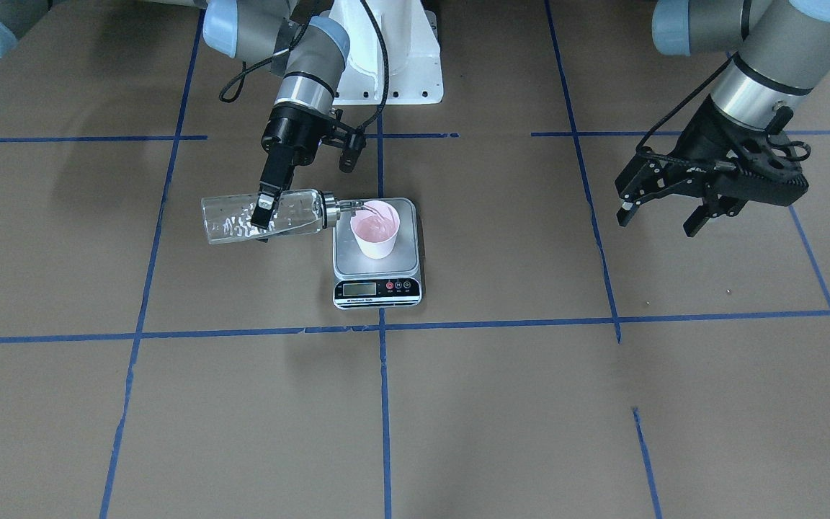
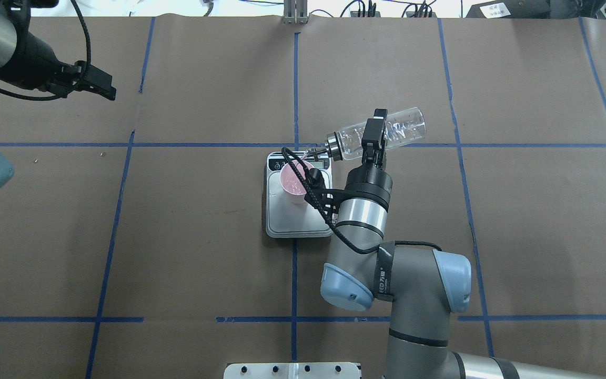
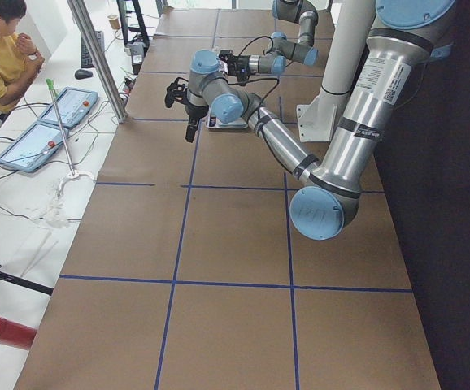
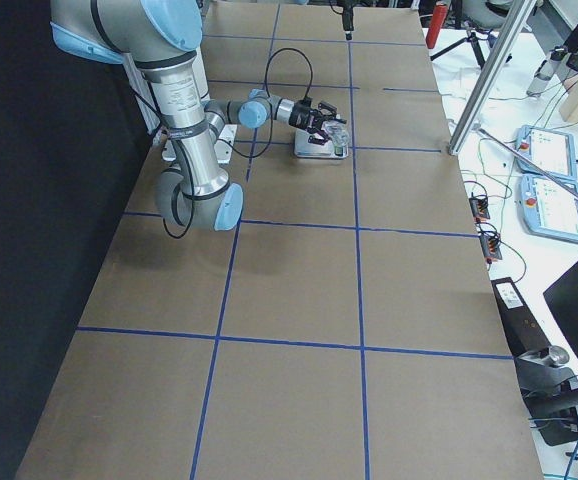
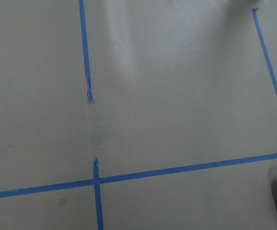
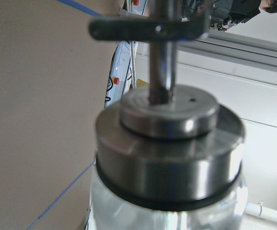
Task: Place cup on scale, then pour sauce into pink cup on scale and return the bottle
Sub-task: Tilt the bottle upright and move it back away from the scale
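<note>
Right claw [image 1: 265,210] clamped on bottle [image 1: 231,220]; bottle tipped near horizontal, clear sauce [image 1: 224,229] inside, silver spout [image 1: 336,210] over cup rim. Cup [image 1: 377,234] upright on scale [image 1: 357,263], mid-desk [image 1: 494,404]. Left claw [image 1: 661,216] wide open, empty, above desk, well apart from scale.

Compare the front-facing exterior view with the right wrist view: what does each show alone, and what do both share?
Front-facing only: the cup standing on the scale, the right gripper clamping the tilted bottle, the open left gripper. Right wrist only: a small hole in the top of the cap, close up. Both: the bottle, its cap and spout.
</note>
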`<state>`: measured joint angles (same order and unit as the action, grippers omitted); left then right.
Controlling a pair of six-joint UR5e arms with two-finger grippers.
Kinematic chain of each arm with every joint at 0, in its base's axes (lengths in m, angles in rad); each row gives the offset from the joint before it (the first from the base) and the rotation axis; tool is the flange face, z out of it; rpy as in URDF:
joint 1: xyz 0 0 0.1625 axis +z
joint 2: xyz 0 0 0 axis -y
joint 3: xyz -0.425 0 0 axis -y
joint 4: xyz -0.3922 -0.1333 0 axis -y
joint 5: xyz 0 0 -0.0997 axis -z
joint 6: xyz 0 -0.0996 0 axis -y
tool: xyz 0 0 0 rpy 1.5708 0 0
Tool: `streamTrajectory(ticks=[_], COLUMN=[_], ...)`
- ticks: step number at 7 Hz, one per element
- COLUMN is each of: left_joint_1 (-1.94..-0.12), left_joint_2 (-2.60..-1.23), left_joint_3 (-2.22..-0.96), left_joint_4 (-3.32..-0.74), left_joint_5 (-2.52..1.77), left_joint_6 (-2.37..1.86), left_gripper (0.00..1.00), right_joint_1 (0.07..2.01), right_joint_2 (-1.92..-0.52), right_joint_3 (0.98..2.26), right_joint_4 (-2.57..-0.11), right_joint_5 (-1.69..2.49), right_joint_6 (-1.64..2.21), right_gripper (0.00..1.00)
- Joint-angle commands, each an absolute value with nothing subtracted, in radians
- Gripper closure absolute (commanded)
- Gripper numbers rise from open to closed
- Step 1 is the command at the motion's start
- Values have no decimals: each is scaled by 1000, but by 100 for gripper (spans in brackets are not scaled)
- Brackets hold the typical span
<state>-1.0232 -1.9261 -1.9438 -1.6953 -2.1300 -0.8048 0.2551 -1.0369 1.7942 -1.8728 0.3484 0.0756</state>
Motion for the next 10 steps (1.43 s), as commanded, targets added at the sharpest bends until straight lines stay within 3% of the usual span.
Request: streamTrajectory(ticks=[1, 4, 7, 10], left_joint_1=[-1023, -1023, -1025, -1025], left_joint_2=[-1927, -1931, -1931, -1928], left_joint_3=[-1945, -1951, -1963, -1976], left_joint_4=[-1697, -1695, -1695, -1695], left_joint_5=[-2131, -2129, -2129, -2128], left_joint_6=[-805, -805, -807, -811], left_gripper=[0, 0, 0, 0], right_joint_1=[256, 255, 259, 259], right_joint_2=[-1092, -1121, -1227, -1302], right_joint_3=[1807, 1804, 1807, 1801], right_joint_4=[-1766, -1575, -1361, -1176], right_joint_5=[402, 530, 592, 592], right_joint_6=[211, 733, 860, 1244], right_gripper=[100, 100, 100, 100])
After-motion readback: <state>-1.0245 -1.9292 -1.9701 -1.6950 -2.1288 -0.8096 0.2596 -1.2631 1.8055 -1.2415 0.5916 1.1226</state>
